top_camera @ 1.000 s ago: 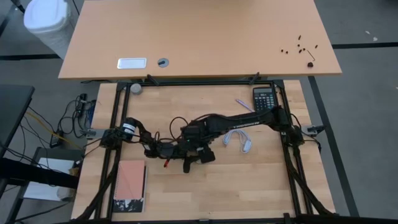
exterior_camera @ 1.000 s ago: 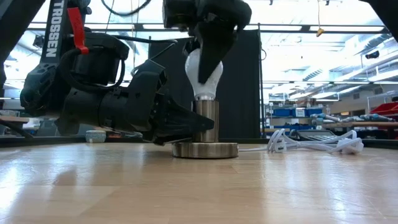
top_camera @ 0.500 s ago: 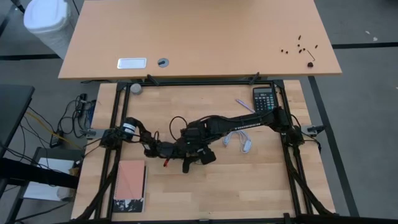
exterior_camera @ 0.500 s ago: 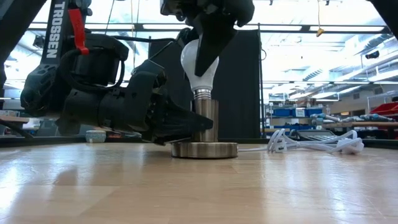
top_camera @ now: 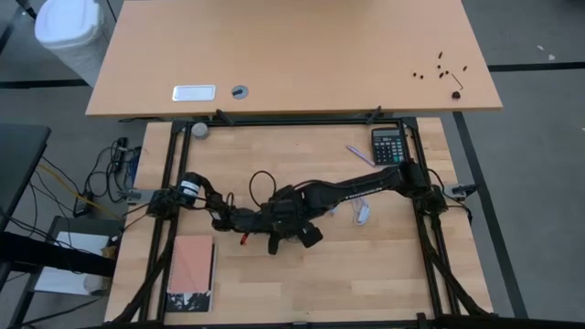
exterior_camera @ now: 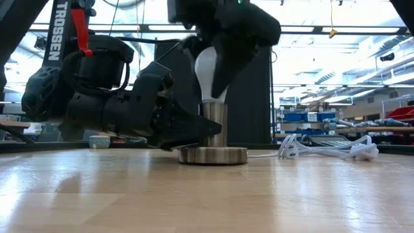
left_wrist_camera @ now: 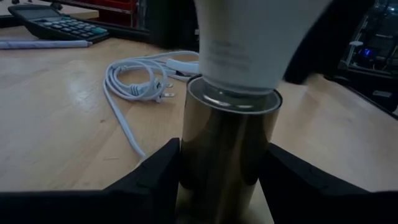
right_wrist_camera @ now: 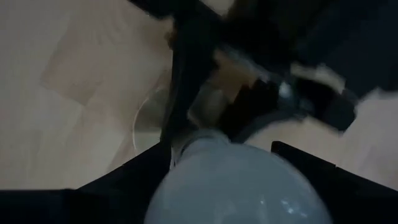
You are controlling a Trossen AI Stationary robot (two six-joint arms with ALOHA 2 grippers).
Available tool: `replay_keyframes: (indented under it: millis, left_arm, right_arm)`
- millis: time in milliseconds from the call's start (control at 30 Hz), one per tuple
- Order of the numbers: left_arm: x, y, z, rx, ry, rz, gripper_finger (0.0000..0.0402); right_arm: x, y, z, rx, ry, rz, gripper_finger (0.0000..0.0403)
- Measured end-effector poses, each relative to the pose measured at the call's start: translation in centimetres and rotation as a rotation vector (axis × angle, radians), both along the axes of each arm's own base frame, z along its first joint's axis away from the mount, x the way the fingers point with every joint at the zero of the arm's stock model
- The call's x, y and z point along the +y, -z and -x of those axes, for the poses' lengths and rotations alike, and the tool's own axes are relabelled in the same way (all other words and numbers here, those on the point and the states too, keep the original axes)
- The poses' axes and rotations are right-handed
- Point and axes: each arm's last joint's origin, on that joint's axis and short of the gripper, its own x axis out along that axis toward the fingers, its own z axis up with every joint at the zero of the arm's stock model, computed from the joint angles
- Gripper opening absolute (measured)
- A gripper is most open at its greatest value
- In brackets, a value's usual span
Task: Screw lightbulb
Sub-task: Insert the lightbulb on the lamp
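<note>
A: Where were you?

B: Mid-screwing. Your left gripper [left_wrist_camera: 225, 186] clamped the brass socket [exterior_camera: 213, 126]; your right gripper [right_wrist_camera: 227, 180] gripped the lightbulb [exterior_camera: 206, 71], seated in the socket top.

A: Next?

B: Probably another twist, keeping it upright.

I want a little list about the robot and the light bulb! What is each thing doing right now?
lightbulb: white, upright, its base in the top of the socket
socket: shiny metal post on a round base
left gripper: low at the table, one finger on each side of the socket post
right gripper: above, shut on the lightbulb
white cord: loose on the table behind the socket
calculator: far corner
</note>
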Motion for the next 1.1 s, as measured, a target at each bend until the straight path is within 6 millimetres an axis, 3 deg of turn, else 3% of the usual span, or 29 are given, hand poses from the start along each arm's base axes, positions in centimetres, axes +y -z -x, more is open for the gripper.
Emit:
replay_keyframes:
  millis: [367,667,933,1100]
  left_arm:
    - [-0.04,-0.01,0.01,-0.001,0.003,-0.003,0.0194]
    - [-0.03,0.0,0.01,0.0,0.001,-0.005,0.0194]
    - [-0.07,-0.01,0.01,-0.001,0.004,-0.004,0.0194]
    - [-0.06,-0.01,0.01,-0.001,0.001,-0.004,0.0194]
  right_arm:
    - [-0.06,-0.01,-0.12,-0.006,-0.043,-0.01,0.0284]
    - [-0.03,0.01,-0.06,0.004,-0.023,-0.052,0.0254]
    - [-0.29,0.03,-0.01,0.023,0.015,-0.117,0.0275]
    - [-0.33,0.03,-0.03,0.022,0.052,-0.128,0.0261]
